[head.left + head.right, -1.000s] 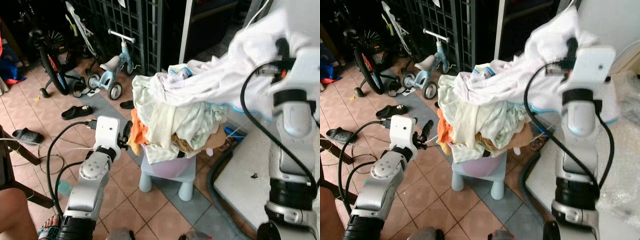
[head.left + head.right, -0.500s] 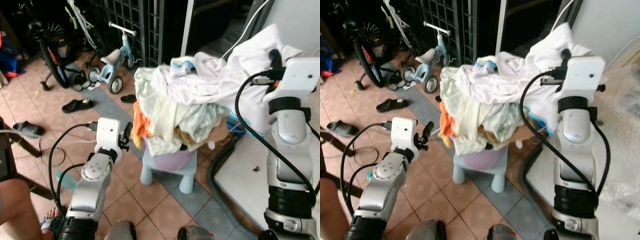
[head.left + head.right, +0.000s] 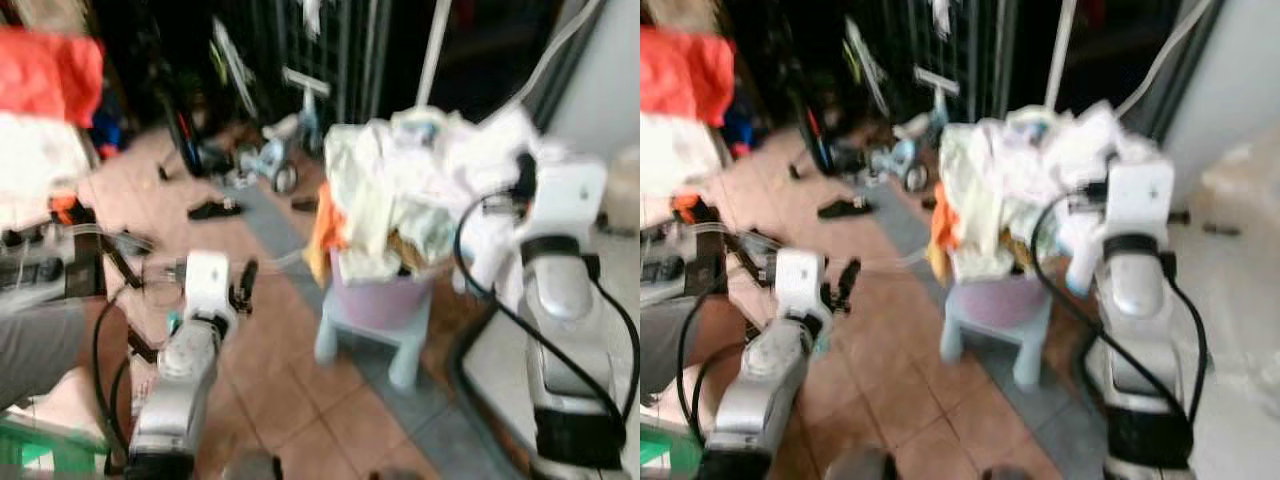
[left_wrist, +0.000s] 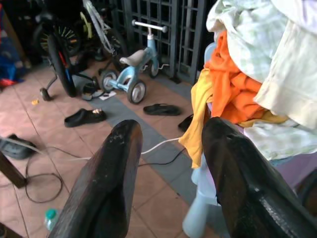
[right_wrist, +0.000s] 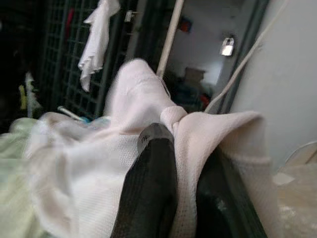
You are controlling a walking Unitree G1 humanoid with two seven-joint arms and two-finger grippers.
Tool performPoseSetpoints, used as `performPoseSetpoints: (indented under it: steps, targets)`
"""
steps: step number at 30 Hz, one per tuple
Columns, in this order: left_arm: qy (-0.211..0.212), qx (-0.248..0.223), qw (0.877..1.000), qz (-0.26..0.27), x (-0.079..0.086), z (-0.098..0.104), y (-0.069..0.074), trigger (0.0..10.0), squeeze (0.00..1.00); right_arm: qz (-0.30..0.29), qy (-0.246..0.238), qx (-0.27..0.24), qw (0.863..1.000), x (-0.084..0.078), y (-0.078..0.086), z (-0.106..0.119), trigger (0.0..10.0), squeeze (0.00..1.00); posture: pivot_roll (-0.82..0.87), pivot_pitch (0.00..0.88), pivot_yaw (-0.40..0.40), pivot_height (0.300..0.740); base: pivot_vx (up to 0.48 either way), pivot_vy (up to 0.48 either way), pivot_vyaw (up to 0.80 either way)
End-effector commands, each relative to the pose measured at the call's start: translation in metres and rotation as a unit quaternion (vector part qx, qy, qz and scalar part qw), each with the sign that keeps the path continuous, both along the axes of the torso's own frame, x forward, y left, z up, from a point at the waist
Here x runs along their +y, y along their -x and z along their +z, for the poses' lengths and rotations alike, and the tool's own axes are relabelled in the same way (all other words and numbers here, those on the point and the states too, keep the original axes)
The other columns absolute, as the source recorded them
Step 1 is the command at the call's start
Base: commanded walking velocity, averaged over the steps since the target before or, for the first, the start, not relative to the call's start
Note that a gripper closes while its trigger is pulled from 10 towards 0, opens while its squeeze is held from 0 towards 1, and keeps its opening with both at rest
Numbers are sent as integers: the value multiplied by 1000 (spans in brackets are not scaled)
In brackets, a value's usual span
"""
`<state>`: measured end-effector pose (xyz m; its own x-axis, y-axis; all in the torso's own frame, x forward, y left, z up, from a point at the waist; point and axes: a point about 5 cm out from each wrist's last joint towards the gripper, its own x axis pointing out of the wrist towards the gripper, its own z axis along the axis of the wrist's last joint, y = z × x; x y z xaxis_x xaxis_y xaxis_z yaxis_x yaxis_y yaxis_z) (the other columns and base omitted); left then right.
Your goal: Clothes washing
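Note:
A heap of clothes (image 3: 400,190) overflows a pale purple basin (image 3: 375,300) that stands on a light blue stool (image 3: 400,350). My right gripper (image 5: 183,144) is shut on a white garment (image 5: 143,99), held at the right side of the heap, about level with its top. My left gripper (image 4: 171,126) is open and holds nothing. It hangs low to the left of the stool, pointing at an orange cloth (image 4: 230,89) that droops from the heap. Both eye views are blurred.
A child's tricycle (image 4: 131,64), a bicycle (image 4: 59,44) and sandals (image 4: 85,116) lie on the tiled floor by a dark metal grille (image 4: 163,20). Cables (image 4: 44,168) trail on the floor. A person's leg (image 3: 40,340) is at the left. A white surface (image 3: 500,370) is at the right.
The head views have swung and blurred, so the camera moved. My right gripper has come down a little with the white garment. The left arm moved too.

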<state>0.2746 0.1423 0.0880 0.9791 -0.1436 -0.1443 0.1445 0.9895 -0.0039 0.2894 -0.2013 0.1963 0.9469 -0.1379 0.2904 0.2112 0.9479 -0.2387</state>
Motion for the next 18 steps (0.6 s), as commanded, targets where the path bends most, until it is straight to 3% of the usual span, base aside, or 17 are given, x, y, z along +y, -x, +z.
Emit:
performPoseSetpoints:
  steps: [1,4,5,6,18]
  targets:
    - [-1,-14,1000,4,2,7,-4,10000,0,14,0,-34,999,7,1,17,0,0,-74,0,-2,740,0,0,0]
    - [2,-19,1000,3,1,8,-3,10000,0,10,-2,-25,1000,7,0,14,0,0,-74,0,-2,740,0,0,-190]
    - [2,-19,1000,2,1,8,-3,10000,0,7,-2,-21,1000,6,0,13,1569,0,-74,0,-1,740,247,0,-800]
    - [3,-17,1000,0,1,7,-2,10000,0,0,-2,-17,1000,4,0,12,10000,0,-78,0,1,740,266,0,-800]
    - [6,-14,1000,-7,-3,6,-3,10000,0,-28,4,-12,1000,-5,-1,11,10000,0,-86,0,4,740,290,0,-800]
